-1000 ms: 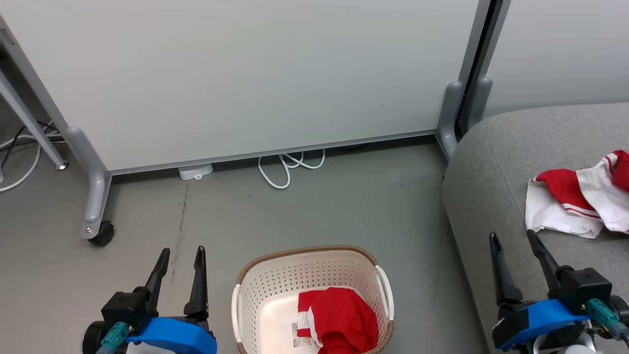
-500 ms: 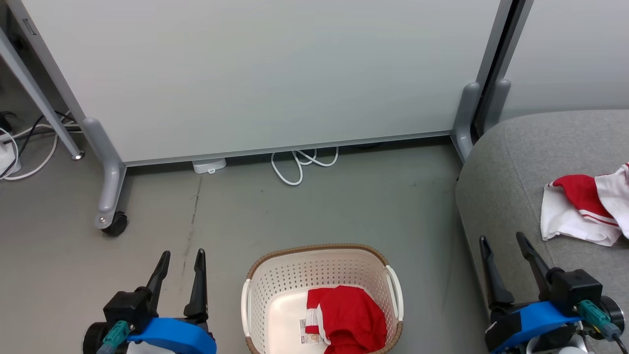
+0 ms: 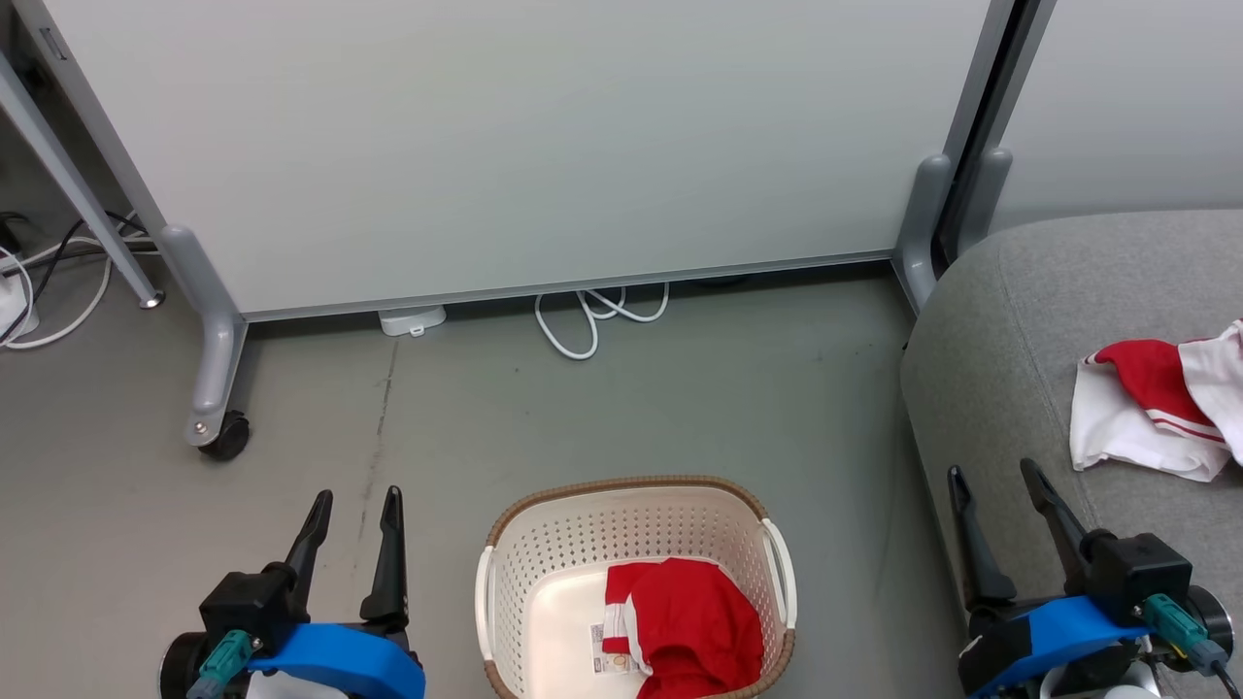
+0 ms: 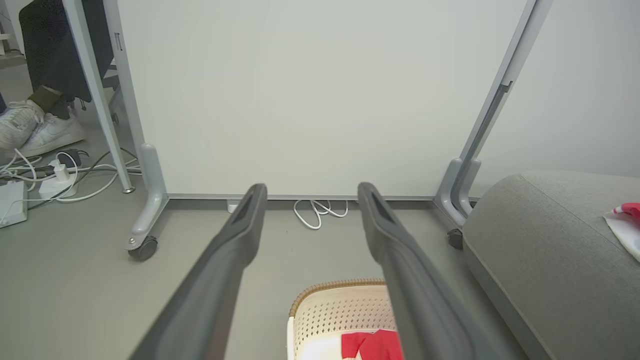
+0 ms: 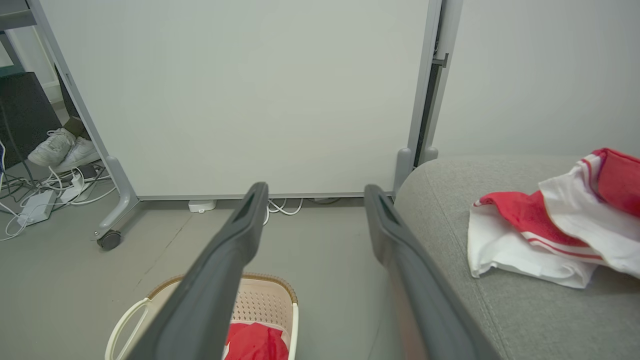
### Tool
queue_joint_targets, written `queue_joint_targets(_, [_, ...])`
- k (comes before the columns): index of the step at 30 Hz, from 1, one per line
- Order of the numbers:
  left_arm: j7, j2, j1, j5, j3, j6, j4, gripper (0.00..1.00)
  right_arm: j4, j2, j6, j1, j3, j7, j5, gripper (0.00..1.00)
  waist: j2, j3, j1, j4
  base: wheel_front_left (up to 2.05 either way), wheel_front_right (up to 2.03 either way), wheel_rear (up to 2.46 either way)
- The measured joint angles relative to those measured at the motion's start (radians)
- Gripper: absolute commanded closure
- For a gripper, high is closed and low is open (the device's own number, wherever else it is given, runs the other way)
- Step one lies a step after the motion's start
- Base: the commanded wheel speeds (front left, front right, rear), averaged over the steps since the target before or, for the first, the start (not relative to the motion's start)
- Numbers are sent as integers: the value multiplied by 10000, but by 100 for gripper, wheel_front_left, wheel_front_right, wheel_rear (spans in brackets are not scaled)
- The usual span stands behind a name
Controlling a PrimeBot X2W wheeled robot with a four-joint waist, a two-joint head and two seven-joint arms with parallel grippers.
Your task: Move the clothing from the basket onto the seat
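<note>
left gripper (image 3: 357,493) and right gripper (image 3: 991,469) were spread, empty. red garment (image 3: 689,626) lay in the basket (image 3: 631,482) at 6 o'clock; second garment (image 3: 1156,408) on the seat (image 3: 981,340) at 3 o'clock.

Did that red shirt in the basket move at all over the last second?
No. The red garment sits the same against the basket and its sticker; the whole head view shifted, so the camera moved, not the cloth.

You were in what looked like an office or lab: a white partition panel (image 3: 544,146) on a castor (image 3: 229,437), bare grey floor (image 3: 631,408), loose white cables (image 3: 600,309), a power strip (image 4: 11,204), and a grey seat (image 3: 1000,330) at the floor's right edge.
</note>
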Motion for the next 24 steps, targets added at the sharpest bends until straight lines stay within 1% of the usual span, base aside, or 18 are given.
queue_joint_targets(6, [0,2,2,0,0,0,-38,0,19,0,0,-1,38,0,35,0,0,66,0,-82,0,0,0])
queue_joint_targets(12, [0,36,-94,15,-290,0,174,0,-115,2,0,-114,148,36,19,0,0,387,0,-330,0,0,0])
queue_joint_targets(20, [0,36,-913,75,-1116,0,577,0,-577,2,0,-700,288,119,-21,0,0,1415,1,-686,0,0,0])
queue_joint_targets(24, [0,190,-1527,107,-1703,0,792,0,-805,0,0,-1174,522,134,4,0,0,2134,1,-928,0,0,0])
